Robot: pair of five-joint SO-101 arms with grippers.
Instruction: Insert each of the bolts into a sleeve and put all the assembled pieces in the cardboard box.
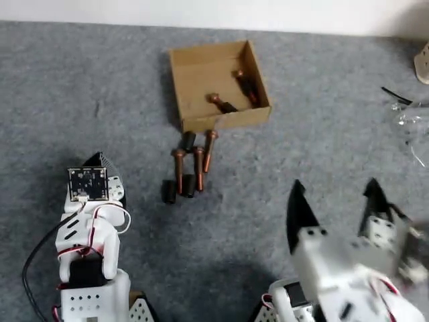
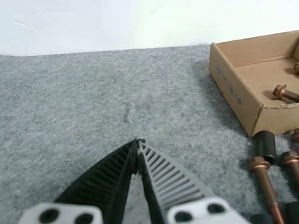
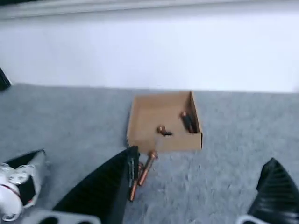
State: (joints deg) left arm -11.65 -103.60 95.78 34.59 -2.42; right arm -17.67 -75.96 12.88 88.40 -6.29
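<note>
Two finished pieces point(image 1: 244, 86) already lie in the cardboard box point(image 1: 224, 121). Three bolts point(image 1: 210, 149) remain on the table point(image 1: 322, 121) just in front of its near wall, roughly side by side, with black sleeves point(image 1: 188, 140) among them. One sleeve lies right by the wall and others at the bolts' near ends. I cannot tell whether any of these bolts is already partly seated.

The left fingers point(image 2: 159, 172) are pressed together with nothing between them, low over the table to the left of the group. The right fingers point(image 1: 298, 211) are spread wide and empty, raised and well apart from the parts.

The step in hand looks like the first grasp of the next pair. The bolt on the group's right edge seems the best pick because it has free table beside it. Close across the shaft near the head, leaving the other end free. The left fingers must open before taking a sleeve, and should grip across its body so the bore stays open. Line up both axes before pushing. The parts lie close together, so narrow the spread first or the neighbours may get nudged.
</note>
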